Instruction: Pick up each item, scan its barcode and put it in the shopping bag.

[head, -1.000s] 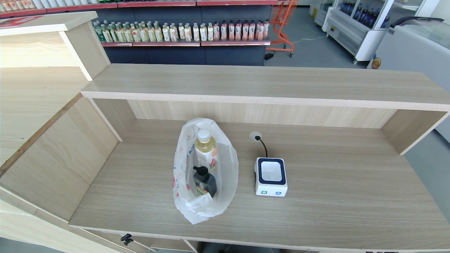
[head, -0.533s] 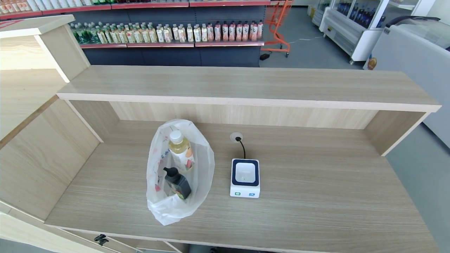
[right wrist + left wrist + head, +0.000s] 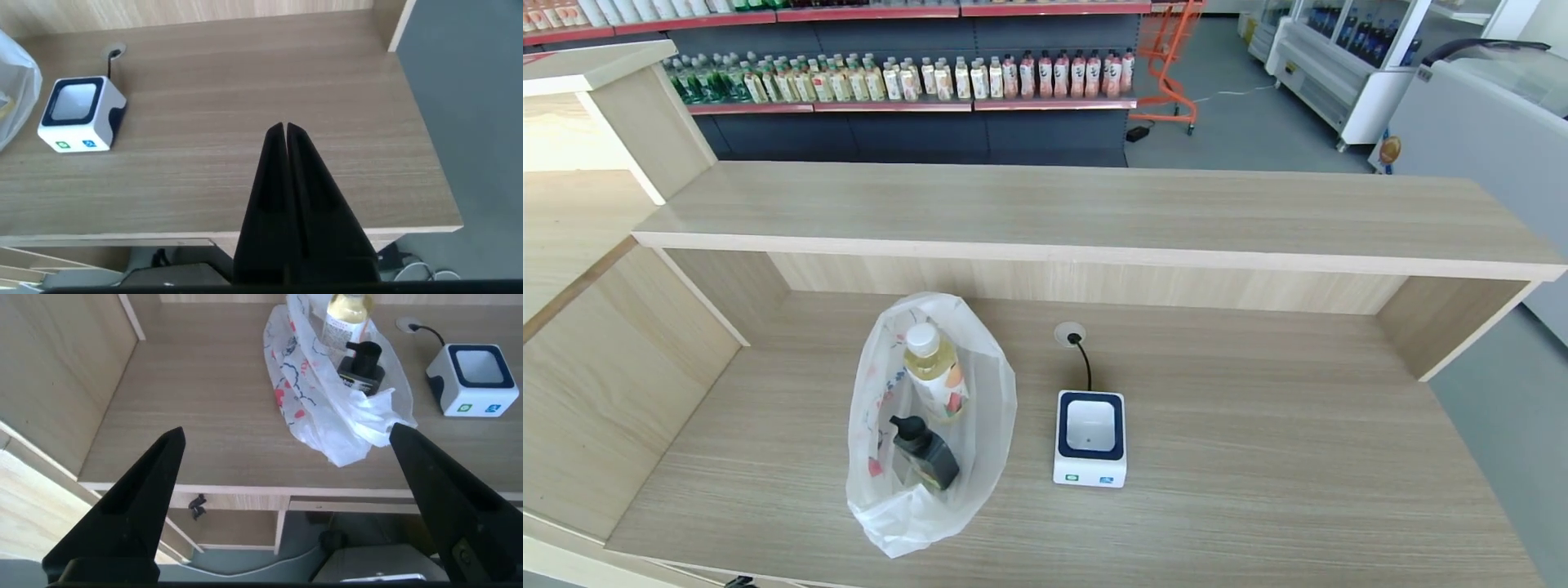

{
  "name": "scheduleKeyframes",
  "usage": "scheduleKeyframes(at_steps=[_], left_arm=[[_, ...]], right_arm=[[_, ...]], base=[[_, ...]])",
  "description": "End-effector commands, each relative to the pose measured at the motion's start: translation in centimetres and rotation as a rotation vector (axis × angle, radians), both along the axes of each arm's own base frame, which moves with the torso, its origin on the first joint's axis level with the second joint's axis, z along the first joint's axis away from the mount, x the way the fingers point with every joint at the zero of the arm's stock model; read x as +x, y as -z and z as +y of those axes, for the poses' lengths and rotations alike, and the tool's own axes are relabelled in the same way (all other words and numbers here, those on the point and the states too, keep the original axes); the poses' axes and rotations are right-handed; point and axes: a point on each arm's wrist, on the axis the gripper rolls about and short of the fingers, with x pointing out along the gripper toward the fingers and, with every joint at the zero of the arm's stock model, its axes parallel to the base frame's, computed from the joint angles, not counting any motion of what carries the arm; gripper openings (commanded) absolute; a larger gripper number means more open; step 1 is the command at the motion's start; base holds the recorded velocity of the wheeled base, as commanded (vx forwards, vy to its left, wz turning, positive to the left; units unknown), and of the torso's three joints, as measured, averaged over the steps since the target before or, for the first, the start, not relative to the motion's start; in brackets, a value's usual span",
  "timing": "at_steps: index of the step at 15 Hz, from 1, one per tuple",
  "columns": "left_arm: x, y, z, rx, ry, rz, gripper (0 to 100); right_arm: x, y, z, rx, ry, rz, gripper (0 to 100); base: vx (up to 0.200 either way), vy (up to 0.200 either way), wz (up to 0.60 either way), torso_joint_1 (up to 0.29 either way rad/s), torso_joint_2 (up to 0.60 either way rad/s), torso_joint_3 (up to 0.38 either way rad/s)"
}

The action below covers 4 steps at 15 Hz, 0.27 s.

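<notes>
Left gripper point(image 3: 288, 434) spread, right gripper point(image 3: 284, 129) clenched. Translucent shopping bag point(image 3: 870, 425) holds yellow bottle point(image 3: 931, 376), black pump bottle point(image 3: 927, 459).

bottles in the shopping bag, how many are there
2. A white-capped bottle of yellow drink sits toward the far end of the shopping bag; a black pump bottle lies nearer the robot. The bag's folds may hide others.

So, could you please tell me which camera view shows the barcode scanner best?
The head view: the scanner sits near the middle, seen almost squarely from above, with its window and cable plain. The left and right wrist views each show it whole but obliquely, close to the picture's border.
</notes>
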Motion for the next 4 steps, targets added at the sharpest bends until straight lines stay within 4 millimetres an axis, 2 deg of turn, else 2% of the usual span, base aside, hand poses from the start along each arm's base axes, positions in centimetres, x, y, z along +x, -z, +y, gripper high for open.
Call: scheduleKeyframes(at_steps=[1,4], left_arm=[[-0.01,-0.01,0.00,0.000,0.001,-0.002,100],[-0.01,-0.01,0.00,0.000,0.001,-0.002,100]], right_arm=[[0.02,-0.01,0.00,0.000,0.002,0.003,0],[0.02,-0.01,0.00,-0.003,0.002,0.003,0]], base=[[0.000,0.000,0.00,0.000,0.00,0.000],[0.000,0.000,0.00,0.000,0.00,0.000]])
